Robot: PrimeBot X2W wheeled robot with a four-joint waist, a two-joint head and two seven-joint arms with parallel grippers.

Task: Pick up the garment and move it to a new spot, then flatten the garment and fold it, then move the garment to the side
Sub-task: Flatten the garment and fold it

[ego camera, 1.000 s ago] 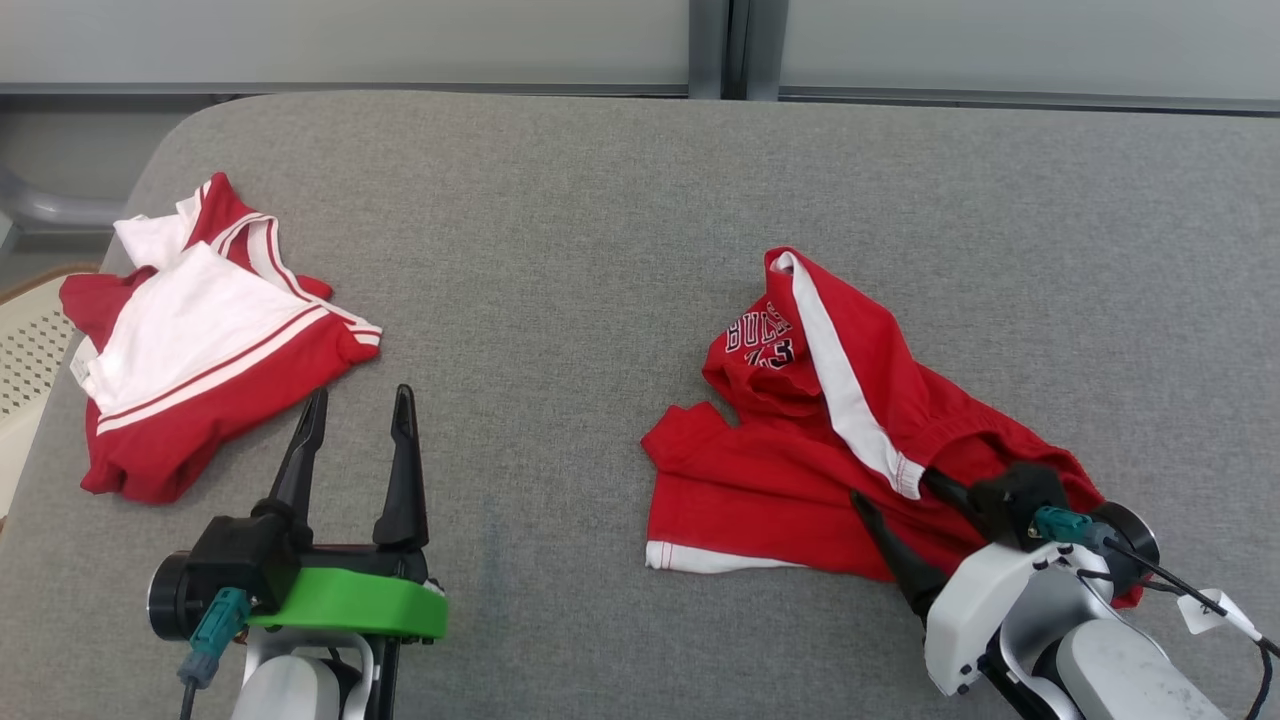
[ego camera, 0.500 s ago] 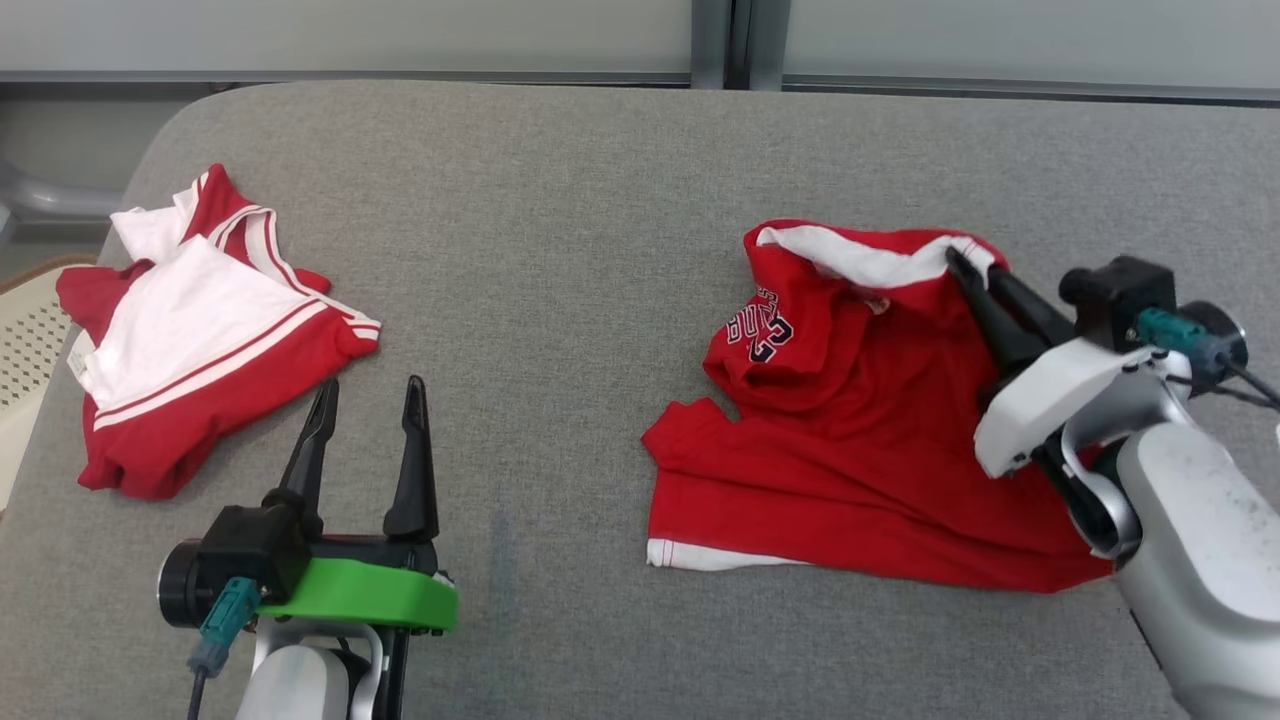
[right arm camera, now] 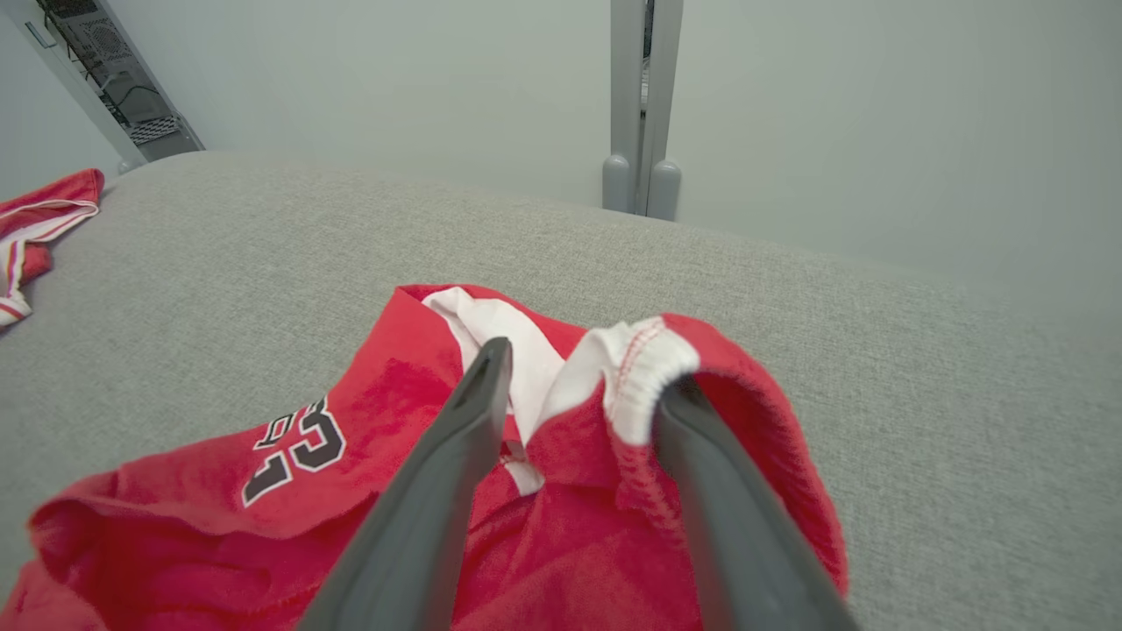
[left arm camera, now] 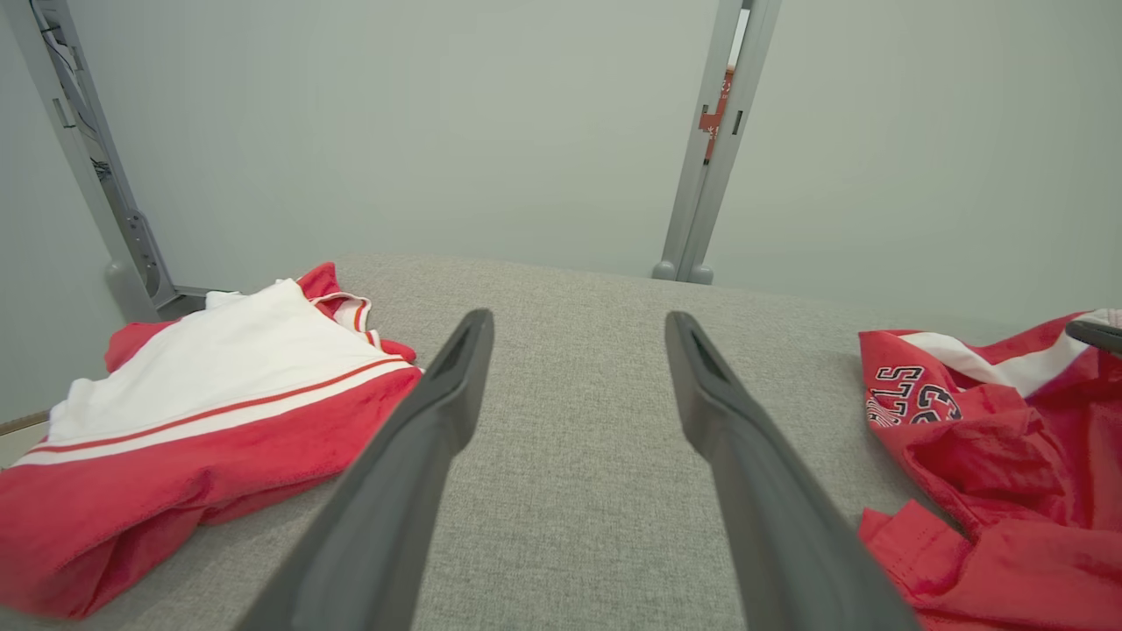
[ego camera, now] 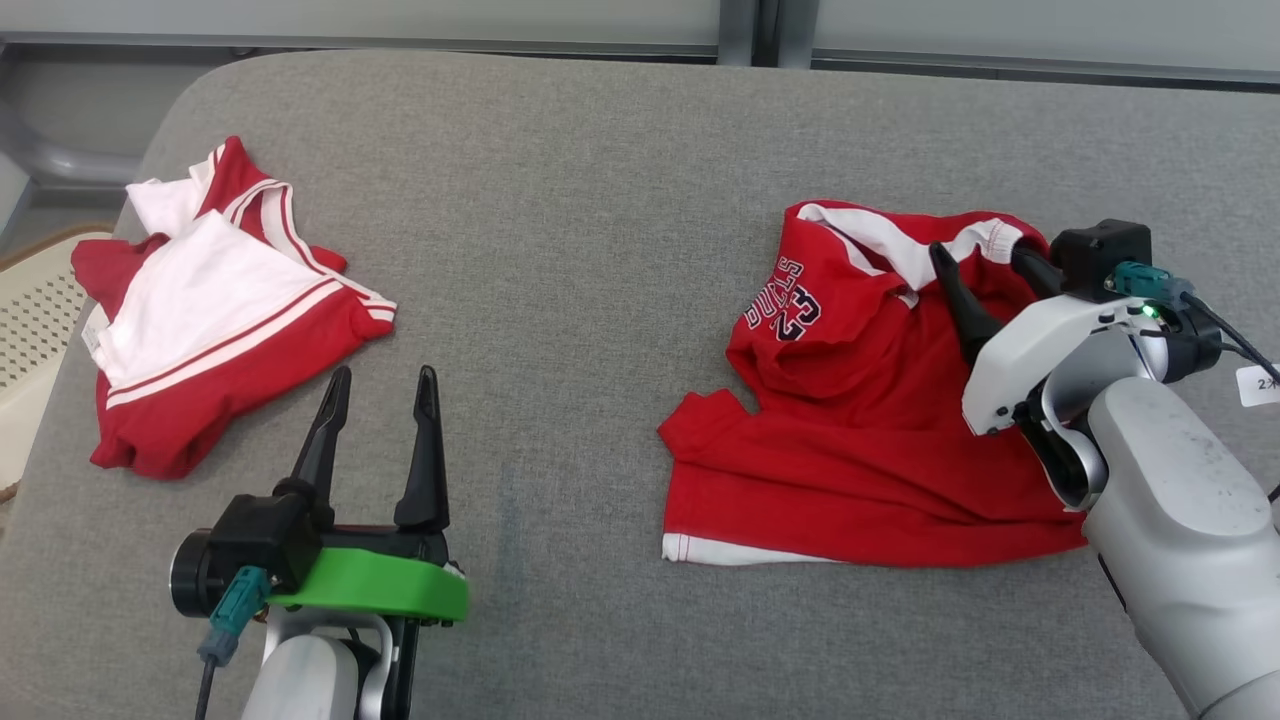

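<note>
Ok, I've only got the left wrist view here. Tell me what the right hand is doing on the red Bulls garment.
Observer: The right hand is at the far edge of the red Bulls garment, with its fingers spread apart, not clamped.
Operator: Give me the contact, then.
Observer: The white-trimmed hem is draped over one fingertip; the other fingertip is bare.
Operator: Now describe the near side of it.
Observer: Its near edge lies flat on the grey padded surface, with a white-trimmed corner at the left end.
</note>
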